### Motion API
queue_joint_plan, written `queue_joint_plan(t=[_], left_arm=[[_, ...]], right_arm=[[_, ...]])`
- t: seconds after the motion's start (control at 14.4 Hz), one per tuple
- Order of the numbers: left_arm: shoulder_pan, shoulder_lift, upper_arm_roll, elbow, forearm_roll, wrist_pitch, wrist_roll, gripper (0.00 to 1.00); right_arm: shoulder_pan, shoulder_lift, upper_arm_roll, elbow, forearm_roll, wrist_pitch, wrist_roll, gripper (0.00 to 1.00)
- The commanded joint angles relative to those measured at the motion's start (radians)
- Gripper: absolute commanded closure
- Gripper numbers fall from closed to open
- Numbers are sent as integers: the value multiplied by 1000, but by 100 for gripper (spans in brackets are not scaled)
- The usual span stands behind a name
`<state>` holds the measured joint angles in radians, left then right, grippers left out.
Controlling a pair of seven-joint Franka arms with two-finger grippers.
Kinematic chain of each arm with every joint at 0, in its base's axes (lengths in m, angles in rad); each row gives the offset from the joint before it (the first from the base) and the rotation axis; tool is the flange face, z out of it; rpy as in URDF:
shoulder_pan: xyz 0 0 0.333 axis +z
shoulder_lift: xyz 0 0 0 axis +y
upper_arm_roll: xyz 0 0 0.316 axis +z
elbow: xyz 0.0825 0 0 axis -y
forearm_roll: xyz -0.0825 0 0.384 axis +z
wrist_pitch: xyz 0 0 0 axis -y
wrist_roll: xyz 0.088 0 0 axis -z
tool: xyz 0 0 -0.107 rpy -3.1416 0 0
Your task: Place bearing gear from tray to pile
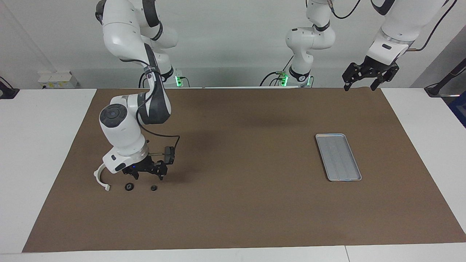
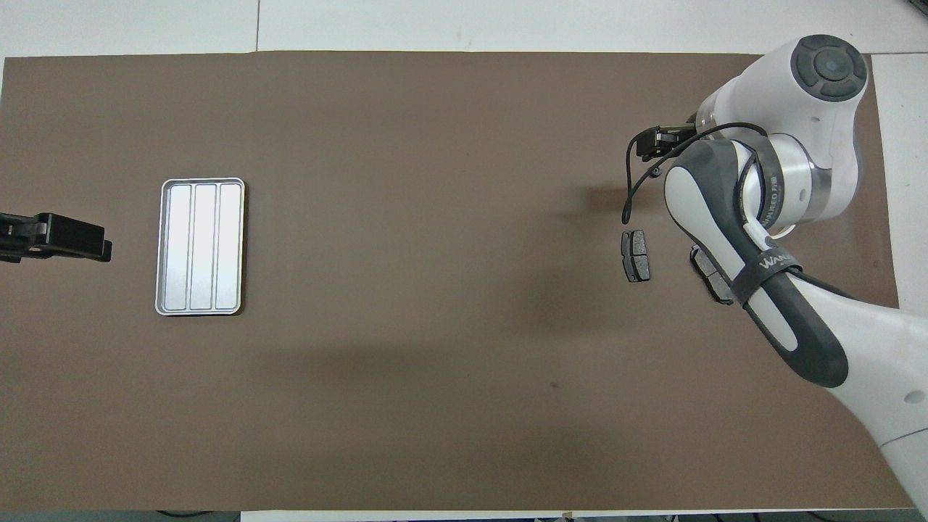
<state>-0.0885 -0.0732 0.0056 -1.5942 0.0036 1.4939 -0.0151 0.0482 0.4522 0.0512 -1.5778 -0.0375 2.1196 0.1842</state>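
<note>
Two gears [image 1: 129, 186] are being left beside the arc [image 1: 100, 177] near the mat's right-arm end, right gripper [image 1: 146, 171] spread above, left gripper [image 1: 370, 77] waiting apart, tray [image 1: 338, 157] bare.

One camera looks down from high across the bench [image 1: 233, 225] toward the robots; another looks steeply down above their end. Both share the whole brown mat [image 2: 435, 406].

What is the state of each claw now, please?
Left claw: open, holds nothing, waiting raised at the left arm's end.
Right claw: open, holds nothing, over two small black gears beside the white bracket.
</note>
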Motion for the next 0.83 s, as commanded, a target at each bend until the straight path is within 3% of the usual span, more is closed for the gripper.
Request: queue_joint_plan(t=[0.0, 0.62, 0.76], left_arm=[[-11, -7, 13, -6, -13, -10, -2, 0], [-11, -7, 13, -6, -13, -10, -2, 0], [-11, -7, 13, -6, -13, -10, -2, 0]], right_arm=[[-17, -43, 6, -16, 7, -29, -28, 0], [-40, -50, 2, -13, 10, -16, -19, 0], [-42, -85, 2, -30, 10, -39, -17, 0]])
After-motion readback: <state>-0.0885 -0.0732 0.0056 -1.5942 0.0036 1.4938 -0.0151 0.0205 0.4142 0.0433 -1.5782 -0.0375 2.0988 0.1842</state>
